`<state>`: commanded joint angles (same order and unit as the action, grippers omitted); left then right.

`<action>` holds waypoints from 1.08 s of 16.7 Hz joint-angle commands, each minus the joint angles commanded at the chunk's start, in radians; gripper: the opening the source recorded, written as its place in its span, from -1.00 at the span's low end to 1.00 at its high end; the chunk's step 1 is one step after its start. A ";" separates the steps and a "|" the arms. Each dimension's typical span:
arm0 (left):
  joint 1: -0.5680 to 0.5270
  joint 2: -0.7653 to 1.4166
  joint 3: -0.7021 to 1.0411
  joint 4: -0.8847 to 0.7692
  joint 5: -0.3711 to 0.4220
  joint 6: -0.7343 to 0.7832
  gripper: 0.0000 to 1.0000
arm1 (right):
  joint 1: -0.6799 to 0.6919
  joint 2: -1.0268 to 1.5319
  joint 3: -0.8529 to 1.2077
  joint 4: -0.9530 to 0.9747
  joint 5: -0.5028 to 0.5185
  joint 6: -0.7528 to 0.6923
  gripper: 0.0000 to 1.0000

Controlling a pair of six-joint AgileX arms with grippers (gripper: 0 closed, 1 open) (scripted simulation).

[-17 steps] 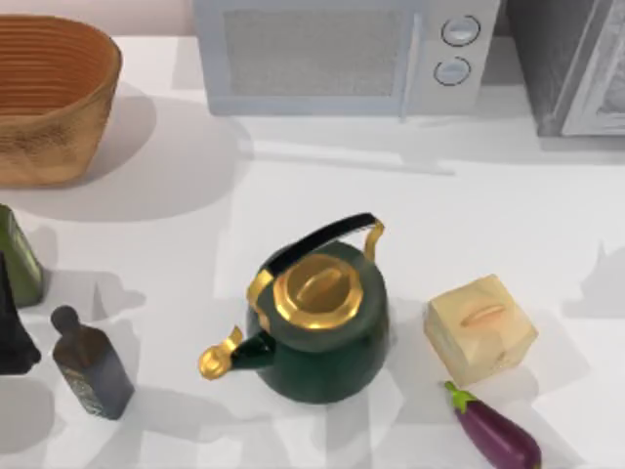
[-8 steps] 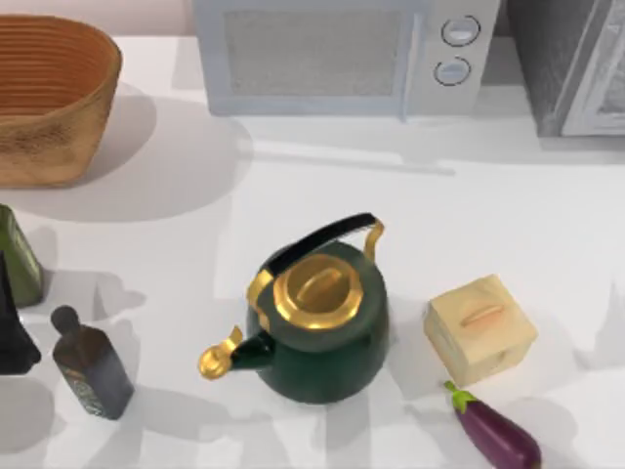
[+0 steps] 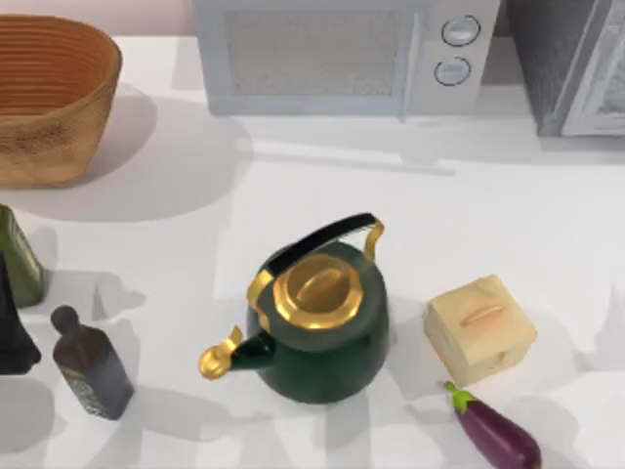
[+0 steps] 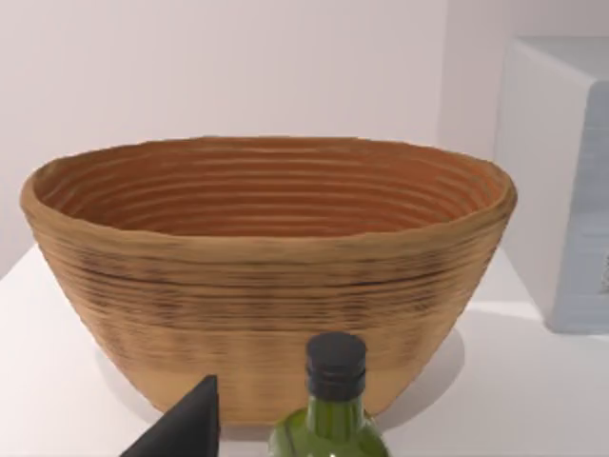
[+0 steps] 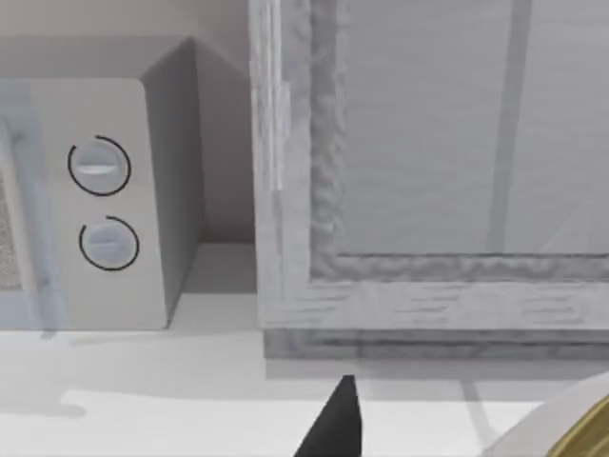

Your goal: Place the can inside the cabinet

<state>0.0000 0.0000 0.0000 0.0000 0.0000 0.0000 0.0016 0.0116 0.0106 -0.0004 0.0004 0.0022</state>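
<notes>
The cabinet (image 5: 428,171), dull grey with a paler framed door panel, stands right in front of my right gripper (image 5: 335,424), whose dark tip points at the cabinet's lower edge. From above, the cabinet (image 3: 576,63) sits at the table's back right corner. A pale rounded rim with a yellowish tint, apparently the can (image 5: 571,424), shows beside that tip; I cannot tell whether it is held. My left gripper (image 3: 8,332) is parked at the table's left edge, next to a green bottle (image 4: 333,419).
A light microwave (image 3: 342,54) with two dials stands at the back, left of the cabinet. A woven basket (image 3: 49,98) is back left. A dark green kettle (image 3: 317,322), tan box (image 3: 480,327), eggplant (image 3: 496,432) and dark bottle (image 3: 90,363) stand toward the front.
The arm shadow at the table's right edge has slid toward the front. The things on the table have not moved.
</notes>
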 joint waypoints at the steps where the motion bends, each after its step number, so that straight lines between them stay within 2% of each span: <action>1: 0.000 0.000 0.000 0.000 0.000 0.000 1.00 | 0.003 0.015 0.016 -0.004 0.001 0.001 -1.00; 18: 0.000 0.000 0.000 0.000 0.000 0.000 1.00 | 0.099 0.640 0.846 -0.203 0.085 0.007 -1.00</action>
<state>0.0000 0.0000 0.0000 0.0000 0.0000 0.0000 0.1002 0.6513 0.8568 -0.2035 0.0857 0.0096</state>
